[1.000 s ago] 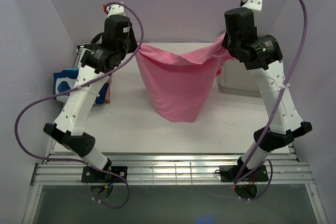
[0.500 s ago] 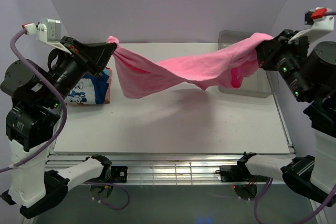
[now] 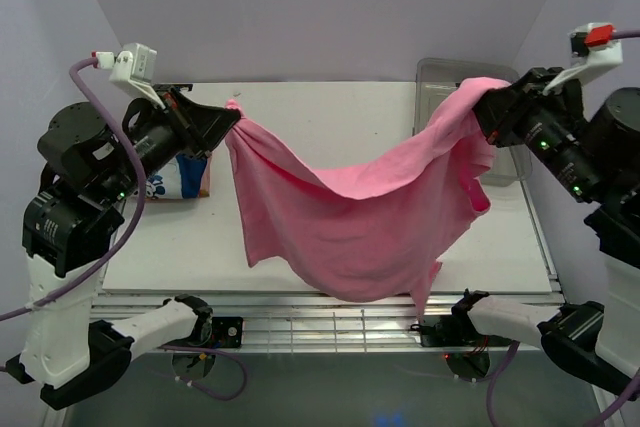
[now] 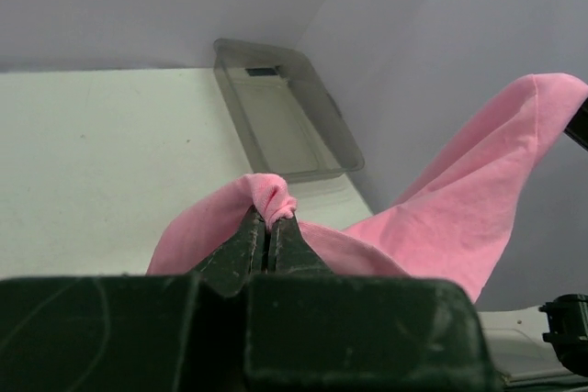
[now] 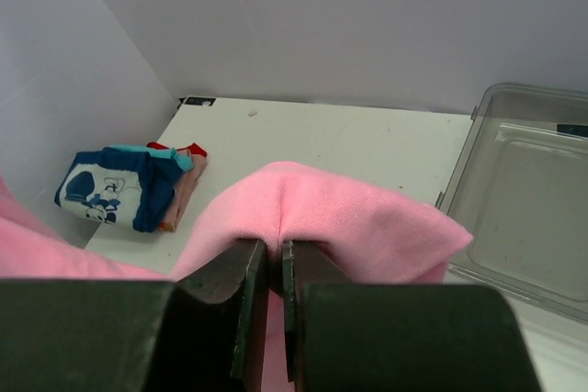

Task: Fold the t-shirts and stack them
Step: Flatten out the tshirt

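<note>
White table (image 3: 330, 112) | clear bin (image 3: 438, 75) | left end effector (image 3: 236, 115); right end effector (image 3: 483, 107): clamping pink t-shirt (image 3: 350, 217)

Pink t-shirt (image 3: 350, 227) — aloft between left hand (image 3: 233, 115) and right hand (image 3: 487, 109)

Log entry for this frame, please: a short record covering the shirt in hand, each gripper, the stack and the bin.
Shirt in hand: pink t-shirt, unfolded, slung between both grippers, sagging in the middle
Left gripper: shut on one bunched end
Right gripper: shut on the other end
Folded stack: far left of table, blue printed tee on top
Clear bin: far right corner
Task state: pink tee not yet folded
</note>
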Robot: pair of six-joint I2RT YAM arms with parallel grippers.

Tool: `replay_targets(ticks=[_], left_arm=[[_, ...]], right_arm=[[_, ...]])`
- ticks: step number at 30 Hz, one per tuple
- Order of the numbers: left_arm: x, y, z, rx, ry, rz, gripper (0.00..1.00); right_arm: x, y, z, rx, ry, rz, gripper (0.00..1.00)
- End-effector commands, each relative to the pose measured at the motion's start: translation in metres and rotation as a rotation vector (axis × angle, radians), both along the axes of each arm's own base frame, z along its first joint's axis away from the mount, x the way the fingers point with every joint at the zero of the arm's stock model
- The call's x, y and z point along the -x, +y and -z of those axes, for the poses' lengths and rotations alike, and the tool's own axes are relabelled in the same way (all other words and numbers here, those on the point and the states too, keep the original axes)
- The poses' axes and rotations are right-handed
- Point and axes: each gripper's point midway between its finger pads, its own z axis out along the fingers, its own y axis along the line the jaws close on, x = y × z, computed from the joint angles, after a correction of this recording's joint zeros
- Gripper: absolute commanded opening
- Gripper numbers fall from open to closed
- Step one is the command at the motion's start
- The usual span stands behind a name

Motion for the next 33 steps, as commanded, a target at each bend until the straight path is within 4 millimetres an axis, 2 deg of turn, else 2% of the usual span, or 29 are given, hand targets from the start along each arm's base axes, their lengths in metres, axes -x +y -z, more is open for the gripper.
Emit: replay_targets(ticks=[1, 3, 4, 6, 7, 8, 9, 10, 11, 12, 13, 14, 15, 16, 17, 18, 20, 21, 22, 23, 24, 25, 27, 28, 29, 30, 31, 32, 33], left_arm=[[-0.035, 0.005, 0.056, -0.107, 0.188, -0.129, 0.0], [-0.057, 0.009, 0.089, -0.187, 0.271, -0.207, 0.0], [-0.074, 0.004, 0.108, -0.229, 0.32, -0.224, 0.0], [-0.093, 0.001, 0.126, -0.276, 0.36, -0.26, 0.0], [-0.114, -0.004, 0.141, -0.316, 0.395, -0.284, 0.0], [-0.126, -0.004, 0.143, -0.327, 0.4, -0.302, 0.0], [-0.138, -0.002, 0.125, -0.309, 0.365, -0.322, 0.0], [-0.151, -0.002, 0.12, -0.319, 0.35, -0.338, 0.0], [-0.178, -0.004, 0.131, -0.338, 0.375, -0.371, 0.0], [-0.188, -0.003, 0.098, -0.283, 0.301, -0.399, 0.0], [-0.198, -0.004, 0.089, -0.247, 0.29, -0.413, 0.0], [-0.22, -0.009, 0.096, -0.233, 0.307, -0.399, 0.0], [-0.232, -0.012, 0.083, -0.189, 0.269, -0.39, 0.0], [-0.237, -0.011, 0.055, -0.127, 0.204, -0.384, 0.0], [-0.253, -0.011, 0.038, -0.085, 0.137, -0.389, 0.0], [-0.255, -0.007, 0.018, -0.05, 0.077, -0.403, 0.0], [-0.259, 0.006, -0.01, -0.021, -0.036, -0.45, 0.0], [-0.242, 0.014, -0.06, 0.058, -0.193, -0.465, 0.0], [-0.245, 0.017, -0.058, 0.052, -0.22, -0.48, 0.0], [-0.239, 0.024, -0.072, 0.049, -0.276, -0.506, 0.0], [-0.223, 0.035, -0.1, 0.09, -0.363, -0.537, 0.0], [-0.218, 0.039, -0.107, 0.084, -0.396, -0.549, 0.0], [-0.216, 0.043, -0.109, 0.04, -0.44, -0.567, 0.0], [-0.209, 0.046, -0.111, 0.027, -0.455, -0.571, 0.0], [-0.219, 0.043, -0.09, -0.014, -0.423, -0.57, 0.0], [-0.221, 0.044, -0.079, -0.045, -0.412, -0.574, 0.0], [-0.211, 0.048, -0.075, -0.052, -0.408, -0.574, 0.0], [-0.223, 0.043, -0.036, -0.102, -0.339, -0.563, 0.0], [-0.224, 0.043, -0.016, -0.126, -0.306, -0.556, 0.0]], right_arm=[[-0.043, 0.036, 0.023, 0.025, 0.061, -0.021, 0.08], [-0.072, 0.053, 0.053, 0.077, 0.143, -0.006, 0.08], [-0.084, 0.054, 0.063, 0.095, 0.17, 0.034, 0.08], [-0.114, 0.063, 0.088, 0.139, 0.231, 0.081, 0.08], [-0.127, 0.059, 0.094, 0.146, 0.244, 0.131, 0.08], [-0.14, 0.059, 0.094, 0.135, 0.239, 0.16, 0.08], [-0.157, 0.062, 0.099, 0.13, 0.247, 0.182, 0.08], [-0.171, 0.056, 0.097, 0.116, 0.235, 0.214, 0.08], [-0.185, 0.055, 0.084, 0.084, 0.189, 0.233, 0.08], [-0.203, 0.057, 0.089, 0.091, 0.187, 0.252, 0.08], [-0.212, 0.046, 0.067, 0.075, 0.129, 0.291, 0.08], [-0.222, 0.043, 0.054, 0.061, 0.091, 0.303, 0.08], [-0.24, 0.046, 0.057, 0.074, 0.084, 0.313, 0.08], [-0.243, 0.034, 0.031, 0.058, 0.018, 0.334, 0.08], [-0.248, 0.031, 0.024, 0.051, -0.009, 0.341, 0.08], [-0.252, 0.029, 0.007, 0.022, -0.069, 0.346, 0.08], [-0.259, 0.021, 0.005, 0.036, -0.117, 0.365, 0.08], [-0.249, 0.015, -0.012, 0.017, -0.171, 0.368, 0.08], [-0.247, 0.012, -0.032, -0.014, -0.248, 0.379, 0.08], [-0.246, 0.01, -0.034, 0.001, -0.27, 0.386, 0.08], [-0.24, 0.005, -0.046, -0.007, -0.302, 0.394, 0.08], [-0.237, 0.004, -0.055, -0.011, -0.332, 0.397, 0.08], [-0.23, 0.001, -0.065, 0.005, -0.368, 0.393, 0.08], [-0.229, 0.003, -0.066, 0.01, -0.374, 0.383, 0.08], [-0.227, 0.004, -0.065, 0.018, -0.374, 0.371, 0.08], [-0.228, 0.009, -0.053, 0.041, -0.351, 0.344, 0.08], [-0.23, 0.013, -0.041, 0.056, -0.328, 0.328, 0.08], [-0.234, 0.016, -0.024, 0.08, -0.286, 0.31, 0.08], [-0.239, 0.026, 0.01, 0.113, -0.216, 0.261, 0.08]])
